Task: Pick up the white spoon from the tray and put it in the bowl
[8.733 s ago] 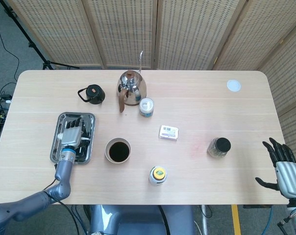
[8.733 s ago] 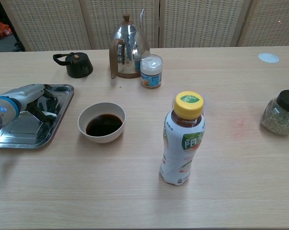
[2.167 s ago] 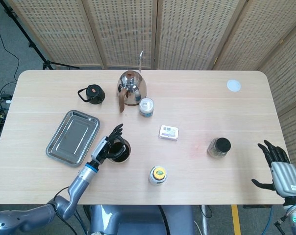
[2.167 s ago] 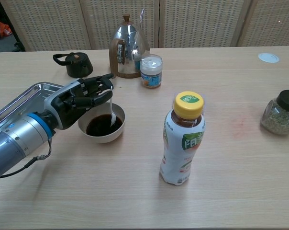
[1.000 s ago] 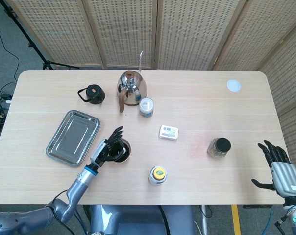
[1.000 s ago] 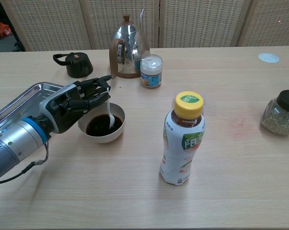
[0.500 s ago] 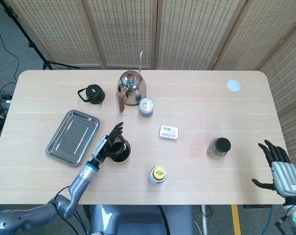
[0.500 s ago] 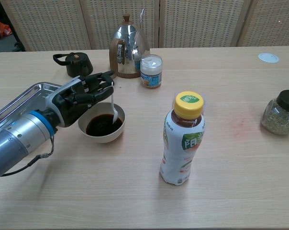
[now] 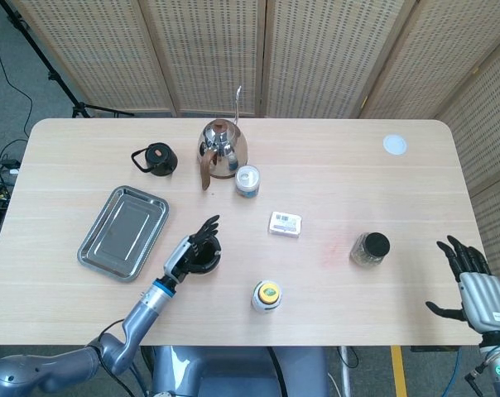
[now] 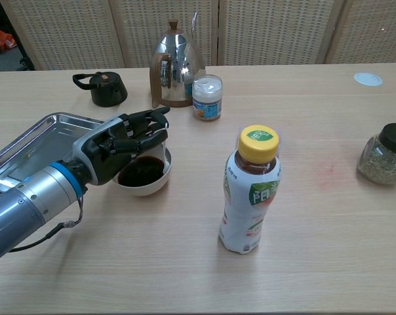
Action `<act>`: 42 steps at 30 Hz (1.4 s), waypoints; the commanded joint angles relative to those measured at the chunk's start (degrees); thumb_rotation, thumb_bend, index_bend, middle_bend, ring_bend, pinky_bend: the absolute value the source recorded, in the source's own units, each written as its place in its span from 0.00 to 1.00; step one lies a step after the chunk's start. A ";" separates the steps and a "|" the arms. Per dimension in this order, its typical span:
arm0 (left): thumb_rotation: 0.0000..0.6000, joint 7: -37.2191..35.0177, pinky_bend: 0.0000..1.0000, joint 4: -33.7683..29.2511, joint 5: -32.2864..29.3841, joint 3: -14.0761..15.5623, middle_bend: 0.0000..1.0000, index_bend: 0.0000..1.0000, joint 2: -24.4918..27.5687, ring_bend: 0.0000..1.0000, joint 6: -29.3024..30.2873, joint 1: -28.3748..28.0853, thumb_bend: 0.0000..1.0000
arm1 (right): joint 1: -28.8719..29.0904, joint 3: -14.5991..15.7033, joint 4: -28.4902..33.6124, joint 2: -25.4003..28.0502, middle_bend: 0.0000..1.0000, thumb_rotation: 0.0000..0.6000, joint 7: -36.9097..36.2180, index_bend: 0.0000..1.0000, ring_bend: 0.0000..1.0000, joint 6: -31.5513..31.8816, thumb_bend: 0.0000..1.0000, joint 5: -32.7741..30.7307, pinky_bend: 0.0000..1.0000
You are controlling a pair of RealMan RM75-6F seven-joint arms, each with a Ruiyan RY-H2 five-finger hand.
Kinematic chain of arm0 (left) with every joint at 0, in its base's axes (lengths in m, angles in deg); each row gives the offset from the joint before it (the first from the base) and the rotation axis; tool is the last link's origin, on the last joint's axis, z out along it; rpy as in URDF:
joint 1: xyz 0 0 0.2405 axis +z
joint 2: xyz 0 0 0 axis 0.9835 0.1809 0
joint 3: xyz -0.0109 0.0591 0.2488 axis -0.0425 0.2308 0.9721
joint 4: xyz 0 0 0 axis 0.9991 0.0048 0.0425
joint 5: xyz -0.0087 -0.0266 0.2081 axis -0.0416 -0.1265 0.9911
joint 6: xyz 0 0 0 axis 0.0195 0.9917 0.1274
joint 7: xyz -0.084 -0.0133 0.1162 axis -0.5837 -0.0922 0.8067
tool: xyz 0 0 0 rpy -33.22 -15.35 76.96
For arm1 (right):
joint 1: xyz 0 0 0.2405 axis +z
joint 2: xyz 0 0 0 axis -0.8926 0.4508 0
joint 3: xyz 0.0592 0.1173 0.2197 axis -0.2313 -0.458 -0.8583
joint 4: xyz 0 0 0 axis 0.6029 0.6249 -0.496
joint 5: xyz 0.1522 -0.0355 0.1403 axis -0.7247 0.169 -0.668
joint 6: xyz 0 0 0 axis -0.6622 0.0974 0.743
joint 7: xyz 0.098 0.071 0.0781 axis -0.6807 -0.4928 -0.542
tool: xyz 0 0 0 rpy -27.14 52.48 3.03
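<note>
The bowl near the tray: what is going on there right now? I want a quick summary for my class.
The robot's left hand is over the bowl of dark liquid, fingers reaching across its rim. The white spoon cannot be made out under the hand, so it is unclear whether the hand holds it. The metal tray beside the bowl has no spoon on it. The right hand is open at the table's right edge, touching nothing.
</note>
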 commanded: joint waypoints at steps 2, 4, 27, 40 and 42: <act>1.00 -1.21 0.00 -0.61 0.36 0.59 0.00 0.68 0.62 0.00 0.45 0.55 0.50 | -0.03 0.06 0.06 -0.05 0.00 1.00 0.14 0.04 0.00 0.07 0.00 0.09 0.00; 1.00 -1.56 0.00 -0.70 0.50 0.77 0.00 0.68 0.89 0.00 0.72 0.75 0.50 | -0.05 0.07 0.08 -0.08 0.00 1.00 0.25 0.04 0.00 0.10 0.00 0.10 0.00; 1.00 0.37 0.00 1.42 -0.51 -1.00 0.00 0.68 1.13 0.00 -0.16 -0.13 0.49 | 0.03 0.04 -0.17 -0.21 0.00 1.00 0.10 0.04 0.00 -0.16 0.00 -0.16 0.00; 1.00 2.30 0.00 1.27 1.23 0.60 0.00 0.37 1.89 0.00 0.41 -0.26 0.48 | -0.04 0.08 -0.08 -0.02 0.00 1.00 -0.17 0.04 0.00 0.10 0.00 0.20 0.00; 1.00 2.59 0.00 0.86 1.54 0.85 0.00 0.27 2.33 0.00 0.78 -0.20 0.45 | -0.07 0.11 -0.06 -0.05 0.00 1.00 -0.07 0.04 0.00 0.17 0.00 0.27 0.00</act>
